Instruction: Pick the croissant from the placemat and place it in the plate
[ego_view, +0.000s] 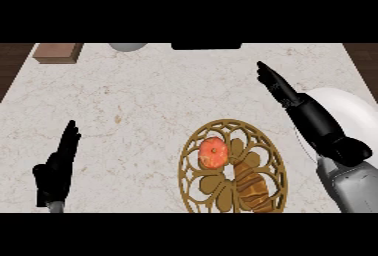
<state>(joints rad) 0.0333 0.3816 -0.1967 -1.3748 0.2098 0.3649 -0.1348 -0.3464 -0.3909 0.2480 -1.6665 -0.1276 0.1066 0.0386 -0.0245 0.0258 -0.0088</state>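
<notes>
- The golden-brown, striped croissant (251, 187) lies on the round, brown openwork wooden placemat (193, 192), in its lower right part. No hand touches it, so the pick has not begun.
- A round orange-red fruit (213, 152) sits on the same mat, just beside the croissant's upper left end. A grasp from that side would risk nudging it.
- The right hand (284, 95), black with straight, spread-out fingers and holding nothing, hangs over the pale marbled counter (148, 90), beyond the mat's upper right rim.
- Its grey forearm crosses the left edge of the round white plate (351, 112), hiding part of it. The plate stands just right of the mat, so the carry would likely be short.
- The left hand (59, 165) rests at the lower left, well apart from the mat, fingers straight and pointing up, holding nothing.
- Judging from this, the right hand needs to draw back and down toward the croissant before closing on it.
</notes>
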